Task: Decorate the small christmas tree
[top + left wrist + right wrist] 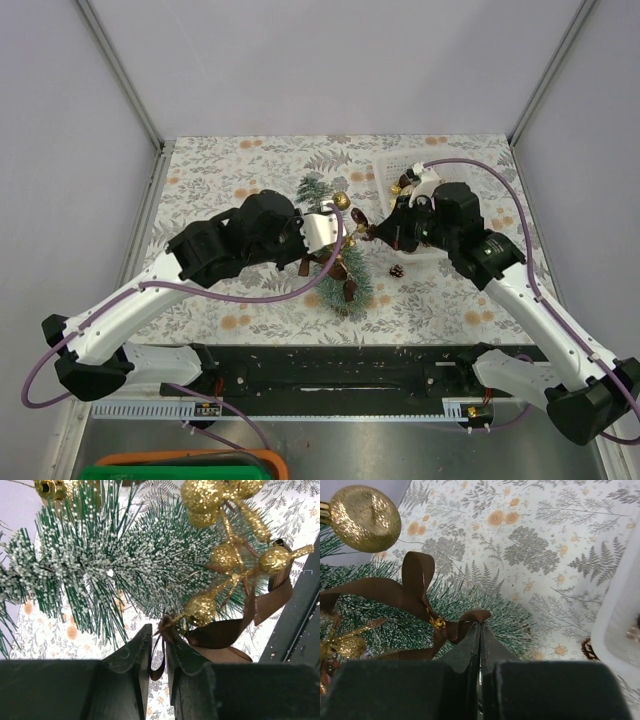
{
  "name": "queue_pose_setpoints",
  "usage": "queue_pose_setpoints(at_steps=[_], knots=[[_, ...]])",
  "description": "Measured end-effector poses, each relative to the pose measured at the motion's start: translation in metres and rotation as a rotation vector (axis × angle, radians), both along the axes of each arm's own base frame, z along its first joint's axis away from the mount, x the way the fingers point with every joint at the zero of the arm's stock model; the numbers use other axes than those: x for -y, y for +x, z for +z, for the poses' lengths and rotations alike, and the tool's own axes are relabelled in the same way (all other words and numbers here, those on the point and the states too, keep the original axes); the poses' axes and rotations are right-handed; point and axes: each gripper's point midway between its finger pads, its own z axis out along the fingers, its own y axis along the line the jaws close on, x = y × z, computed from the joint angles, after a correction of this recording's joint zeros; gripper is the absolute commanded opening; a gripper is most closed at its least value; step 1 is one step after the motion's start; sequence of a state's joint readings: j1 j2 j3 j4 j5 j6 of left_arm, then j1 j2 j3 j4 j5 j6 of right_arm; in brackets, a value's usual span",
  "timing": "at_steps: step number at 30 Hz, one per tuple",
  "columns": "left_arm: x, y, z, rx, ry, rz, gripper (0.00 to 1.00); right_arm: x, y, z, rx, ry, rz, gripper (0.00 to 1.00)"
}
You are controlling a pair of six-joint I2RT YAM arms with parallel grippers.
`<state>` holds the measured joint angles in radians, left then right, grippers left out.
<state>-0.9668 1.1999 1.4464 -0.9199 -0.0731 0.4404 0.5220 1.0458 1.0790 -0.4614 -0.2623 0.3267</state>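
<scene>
The small christmas tree [338,278] stands upright between the two sets of jaws, its frosted bristles just ahead of both sets of tips. Its base is hidden, so I cannot tell whether it rests on the table [240,170] or is propped up. The main risk, as I judge it, is that the two trims are only held at their thin ends. If either arm pulls away before its trim is lodged in the bristles, the trim will come out with the jaws or drop to the table. A sideways tug could also tip or drag the light tree. The left jaws are almost together, with only a thin slit between them. They look clamped on the foot of a gold sprig [225,555], where a strand of its brown ribbon [240,625] hangs in the slit. The right jaws are pressed tight together on a tail of a brown bow [420,592] lying against the branches. A gold ball [365,517] sits up and left of them, with a white basket [620,630] and a pine cone [587,650] off to their right.
</scene>
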Motion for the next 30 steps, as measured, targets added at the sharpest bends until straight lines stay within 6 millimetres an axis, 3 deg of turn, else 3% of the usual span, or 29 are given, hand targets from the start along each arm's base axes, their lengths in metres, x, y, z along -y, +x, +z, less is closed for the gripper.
queue_pose_setpoints(at_steps=[9, 16, 25, 30], knots=[[0.004, -0.002, -0.003, -0.022, -0.008, -0.004, 0.27, -0.023, -0.017, -0.029, -0.115, 0.107, 0.099, 0.0], [0.006, -0.001, -0.006, -0.033, -0.001, -0.005, 0.53, -0.029, -0.018, -0.028, -0.124, 0.13, 0.121, 0.07], [0.003, -0.002, -0.007, -0.032, 0.012, -0.011, 0.77, -0.018, -0.014, -0.043, -0.131, 0.059, 0.071, 0.44], [-0.006, -0.004, -0.004, -0.026, 0.015, -0.005, 0.86, -0.008, -0.013, -0.051, -0.135, 0.008, 0.029, 0.54]])
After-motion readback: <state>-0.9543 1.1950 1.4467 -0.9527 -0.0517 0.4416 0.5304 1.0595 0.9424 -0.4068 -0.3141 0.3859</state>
